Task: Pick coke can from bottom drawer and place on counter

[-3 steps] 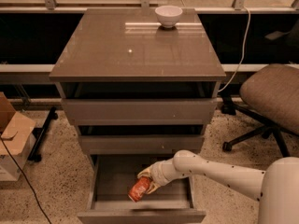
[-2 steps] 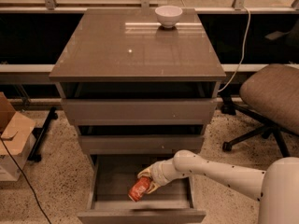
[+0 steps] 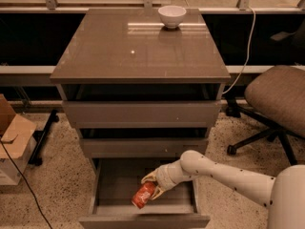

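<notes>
Jaws stand on both sides of the coke can (image 3: 142, 197) and grip its upper end, one pale finger (image 3: 148, 177) above it and the other below. That end is partly covered by them, so how far the can goes in between cannot be made out. The gripper (image 3: 152, 185) is inside the open bottom drawer (image 3: 113, 187), a little toward 3 o'clock from its middle. The can is tilted, with its lower end pointing to about 7 o'clock, close to the drawer's front wall. Whether this end touches the grey floor is hard to tell. The back part of the drawer is hidden under the middle drawer (image 3: 143, 148), and its front panel is cut off by the lower edge of the view.

The white arm (image 3: 224, 171) comes in from 4 o'clock; the robot's body is cut off at the corner. Above, the top drawer (image 3: 142, 113) is closed. On the counter (image 3: 138, 51) a white bowl (image 3: 172, 16) stands at 12 o'clock, near the far edge. At 3 o'clock from the cabinet stands an office chair (image 3: 281, 97), partly out of view. At 9 o'clock a cardboard box (image 3: 14, 137) is also cut off.
</notes>
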Controlling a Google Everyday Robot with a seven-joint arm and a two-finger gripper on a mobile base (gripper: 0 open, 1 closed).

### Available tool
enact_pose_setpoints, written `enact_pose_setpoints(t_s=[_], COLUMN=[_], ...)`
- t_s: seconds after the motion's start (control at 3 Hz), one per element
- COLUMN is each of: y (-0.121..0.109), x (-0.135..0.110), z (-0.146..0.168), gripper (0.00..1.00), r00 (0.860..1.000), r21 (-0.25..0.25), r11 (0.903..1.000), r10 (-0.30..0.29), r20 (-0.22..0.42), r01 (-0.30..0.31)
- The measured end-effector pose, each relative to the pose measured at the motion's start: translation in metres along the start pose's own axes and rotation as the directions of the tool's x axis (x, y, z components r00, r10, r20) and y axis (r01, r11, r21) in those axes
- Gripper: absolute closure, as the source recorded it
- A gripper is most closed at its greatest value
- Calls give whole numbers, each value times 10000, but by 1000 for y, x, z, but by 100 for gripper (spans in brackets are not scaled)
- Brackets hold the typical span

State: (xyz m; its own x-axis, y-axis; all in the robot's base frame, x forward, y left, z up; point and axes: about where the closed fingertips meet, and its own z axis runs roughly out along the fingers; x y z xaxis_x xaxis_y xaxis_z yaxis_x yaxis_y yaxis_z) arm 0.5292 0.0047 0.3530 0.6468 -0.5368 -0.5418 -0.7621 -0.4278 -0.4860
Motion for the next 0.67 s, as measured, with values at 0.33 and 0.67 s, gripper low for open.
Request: enact_pose_setpoints(t_s=[0.33, 0.67], y=[-7, -14], x=[-38, -66], z=[-16, -35], gripper=[100, 100], r00=[9811, 9574], r21=[-912, -1545], r11=[9826, 9520], r10=[-1503, -2394], r20=[1218, 1616], r01=[1618, 2641])
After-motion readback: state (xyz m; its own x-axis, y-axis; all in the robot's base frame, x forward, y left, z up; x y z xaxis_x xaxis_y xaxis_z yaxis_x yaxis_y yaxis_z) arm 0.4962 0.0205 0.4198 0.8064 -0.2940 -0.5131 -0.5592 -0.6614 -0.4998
